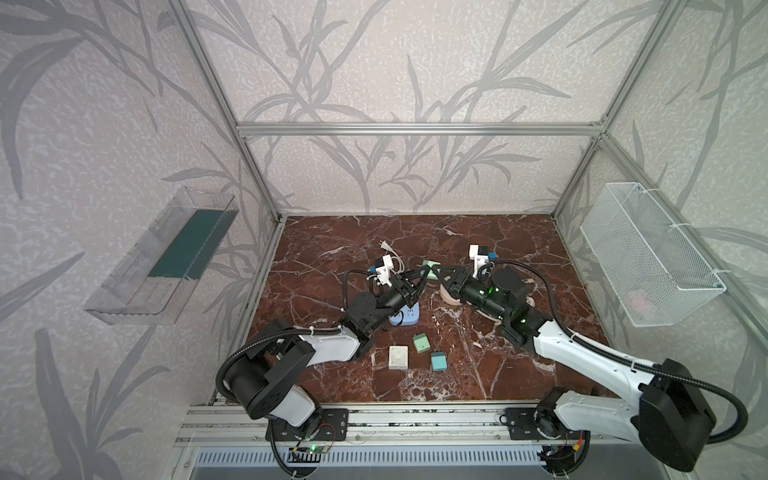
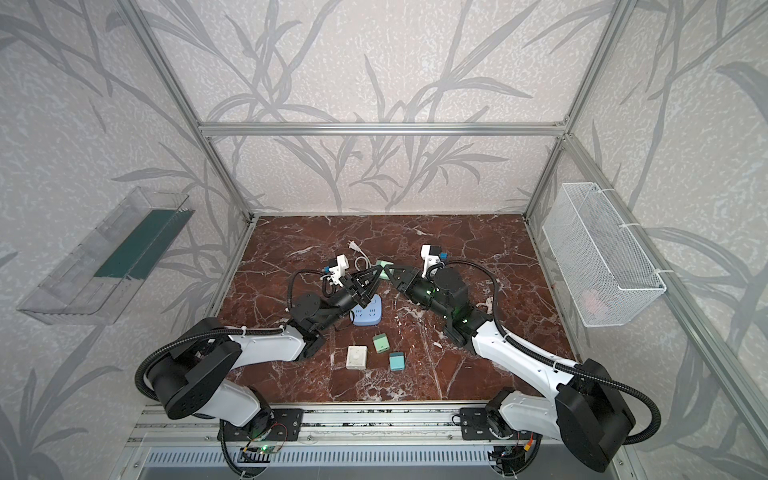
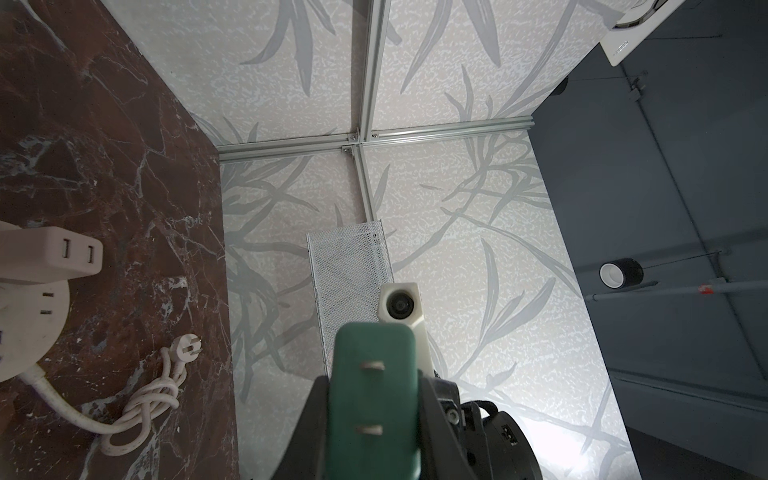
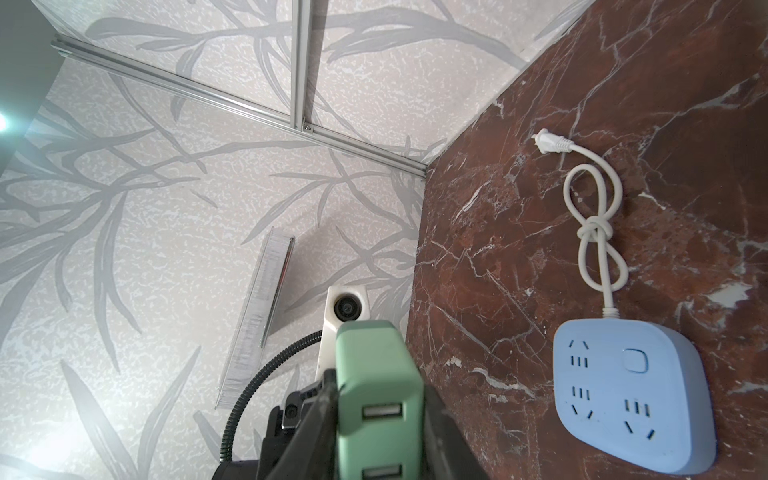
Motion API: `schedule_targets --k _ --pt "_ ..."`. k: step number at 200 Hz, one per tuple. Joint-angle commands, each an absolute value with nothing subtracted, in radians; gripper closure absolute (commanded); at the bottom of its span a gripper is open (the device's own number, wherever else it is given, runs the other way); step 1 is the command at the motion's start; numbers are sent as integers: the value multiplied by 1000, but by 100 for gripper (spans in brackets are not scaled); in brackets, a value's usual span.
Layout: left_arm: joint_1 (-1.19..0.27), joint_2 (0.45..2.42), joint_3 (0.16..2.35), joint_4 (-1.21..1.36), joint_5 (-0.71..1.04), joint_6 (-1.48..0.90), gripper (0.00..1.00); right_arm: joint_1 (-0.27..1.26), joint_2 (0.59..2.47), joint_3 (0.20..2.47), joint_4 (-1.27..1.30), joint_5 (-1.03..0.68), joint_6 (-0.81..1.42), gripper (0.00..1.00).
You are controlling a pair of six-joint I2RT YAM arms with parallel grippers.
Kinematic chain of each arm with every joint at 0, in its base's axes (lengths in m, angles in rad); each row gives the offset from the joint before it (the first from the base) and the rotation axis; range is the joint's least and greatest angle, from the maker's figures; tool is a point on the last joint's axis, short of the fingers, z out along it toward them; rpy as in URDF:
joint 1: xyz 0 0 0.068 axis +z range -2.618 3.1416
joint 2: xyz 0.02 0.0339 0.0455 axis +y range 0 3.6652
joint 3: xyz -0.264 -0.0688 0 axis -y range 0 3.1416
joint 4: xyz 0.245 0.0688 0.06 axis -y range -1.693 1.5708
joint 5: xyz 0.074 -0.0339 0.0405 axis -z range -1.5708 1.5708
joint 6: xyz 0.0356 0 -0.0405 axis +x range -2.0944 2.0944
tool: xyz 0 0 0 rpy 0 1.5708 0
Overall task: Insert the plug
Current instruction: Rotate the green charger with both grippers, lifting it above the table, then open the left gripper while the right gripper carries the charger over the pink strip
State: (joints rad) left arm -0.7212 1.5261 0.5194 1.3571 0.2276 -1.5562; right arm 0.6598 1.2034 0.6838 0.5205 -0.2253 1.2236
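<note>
A green plug point(image 1: 431, 266) point(image 2: 383, 265) hangs above the middle of the marble floor, held from one side. My left gripper point(image 1: 423, 275) point(image 2: 375, 273) is shut on it. In the left wrist view its two metal prongs face the camera on the plug point(image 3: 374, 374), between the left gripper's point(image 3: 374, 399) jaws. My right gripper point(image 1: 437, 272) point(image 2: 390, 272) is closing on the same plug. The right wrist view shows the plug's point(image 4: 374, 374) USB end between the right gripper's point(image 4: 380, 411) jaws. The blue power strip point(image 1: 405, 318) point(image 2: 368, 313) point(image 4: 631, 399) lies under the left arm.
A white plug point(image 1: 398, 357), a green one point(image 1: 421, 343) and a teal one point(image 1: 438, 361) lie near the front. A round white power strip point(image 3: 33, 324) carries a white charger point(image 3: 54, 257). The blue strip's knotted cord point(image 4: 594, 224) lies behind it. A wire basket point(image 1: 648, 253) hangs on the right wall.
</note>
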Motion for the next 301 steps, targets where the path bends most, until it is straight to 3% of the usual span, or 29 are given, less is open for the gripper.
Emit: schedule_targets --k 1,25,45,58,62,75,91,130,159,183,204,230,258,281,301 --pt "-731 1541 561 1413 232 -1586 100 657 1210 690 586 -244 1223 70" --pt "-735 1545 564 1414 232 -1587 100 654 1209 689 586 -248 1219 78" --pt "-735 1553 570 1414 238 -1592 100 648 1210 688 580 -255 1220 100" --pt "-735 1567 576 1413 248 -1603 100 642 1202 687 561 -252 1214 100" --pt "-733 1574 577 1413 251 -1612 87 640 1199 687 552 -249 1208 100" --pt "-722 1598 575 1413 254 -1650 30 633 1182 693 492 -236 1180 100" --pt "-696 1618 572 1414 273 -1670 1 619 1158 700 420 -220 1144 100" --pt "-599 1590 556 1343 358 -1675 1 558 1104 731 221 -213 1072 100" --pt "-493 1487 563 1100 511 -1585 1 530 1094 849 -81 -167 898 100" --pt "-458 1392 636 801 610 -1429 1 525 1120 917 -229 -78 757 100" --pt "-459 1304 766 362 622 -1173 1 522 1166 983 -325 -35 690 100" --pt "-460 1222 911 -68 507 -894 1 521 1241 1091 -449 -4 616 100" --pt "-460 1189 1066 -441 270 -616 1 521 1305 1168 -511 42 547 100" --pt "-460 1190 1114 -568 87 -503 1 522 1362 1235 -580 88 498 100" --pt "-459 1189 1090 -555 37 -497 1 521 1413 1293 -648 137 461 100"
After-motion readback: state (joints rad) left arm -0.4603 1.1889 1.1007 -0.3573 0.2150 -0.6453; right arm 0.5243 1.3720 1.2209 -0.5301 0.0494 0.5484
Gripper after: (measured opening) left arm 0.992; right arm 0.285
